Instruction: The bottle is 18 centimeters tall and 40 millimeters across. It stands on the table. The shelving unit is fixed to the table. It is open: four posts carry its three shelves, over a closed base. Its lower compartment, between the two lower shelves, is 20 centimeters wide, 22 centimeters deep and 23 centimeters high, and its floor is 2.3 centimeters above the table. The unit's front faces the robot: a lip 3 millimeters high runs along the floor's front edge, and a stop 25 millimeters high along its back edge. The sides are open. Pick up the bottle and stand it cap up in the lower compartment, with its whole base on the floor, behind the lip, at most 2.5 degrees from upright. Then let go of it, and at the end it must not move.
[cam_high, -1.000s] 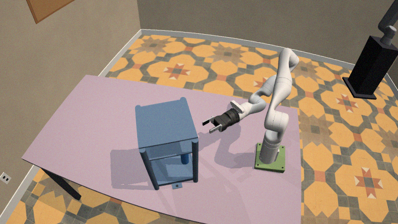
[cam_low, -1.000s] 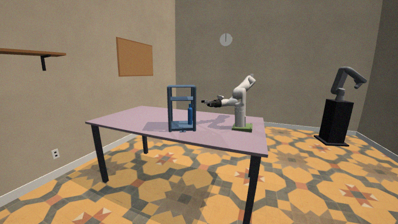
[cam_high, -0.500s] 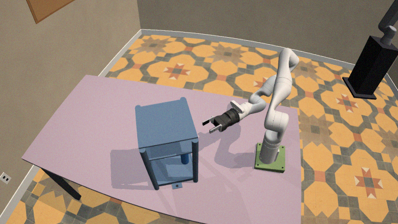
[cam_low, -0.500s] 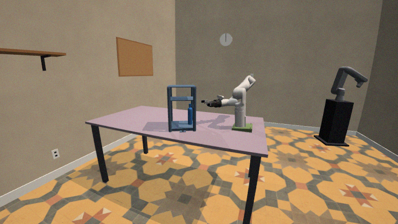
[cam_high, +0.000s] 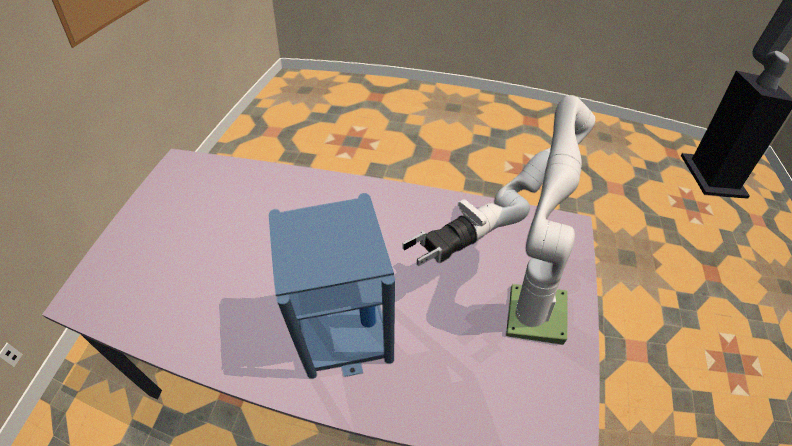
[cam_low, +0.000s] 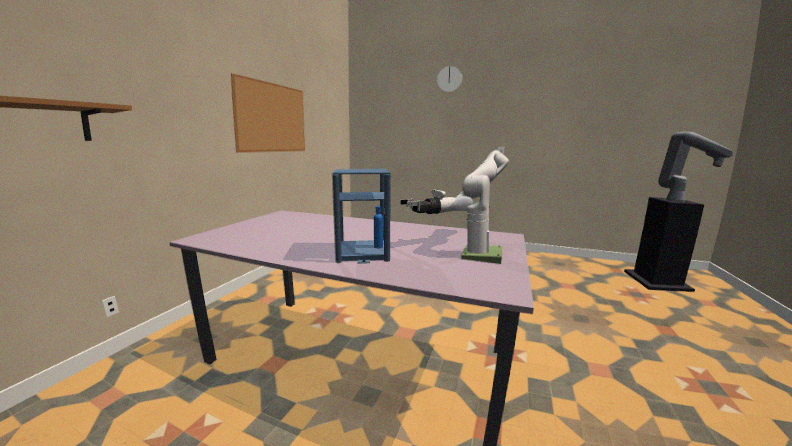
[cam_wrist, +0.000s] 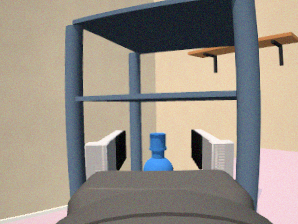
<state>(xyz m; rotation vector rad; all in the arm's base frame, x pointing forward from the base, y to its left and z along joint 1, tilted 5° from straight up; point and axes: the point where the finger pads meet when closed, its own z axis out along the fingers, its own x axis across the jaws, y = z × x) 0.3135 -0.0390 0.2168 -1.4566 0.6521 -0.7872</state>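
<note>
The blue bottle (cam_low: 378, 227) stands cap up in the lower compartment of the blue shelving unit (cam_low: 361, 214), near its front edge on the robot's side. In the overhead view only its lower body (cam_high: 368, 316) shows under the middle shelf. In the wrist view its cap and shoulder (cam_wrist: 158, 152) show between my fingers, farther off. My gripper (cam_high: 419, 250) is open and empty. It is level, in front of the unit, a short gap from its front posts. It also shows in the side view (cam_low: 406, 203).
The shelving unit (cam_high: 331, 277) is fixed to the pink table. A small tab (cam_high: 351, 370) lies at the unit's base. My green base plate (cam_high: 537, 321) is at the table's right. A second arm on a black pedestal (cam_low: 668, 241) stands on the floor, far off.
</note>
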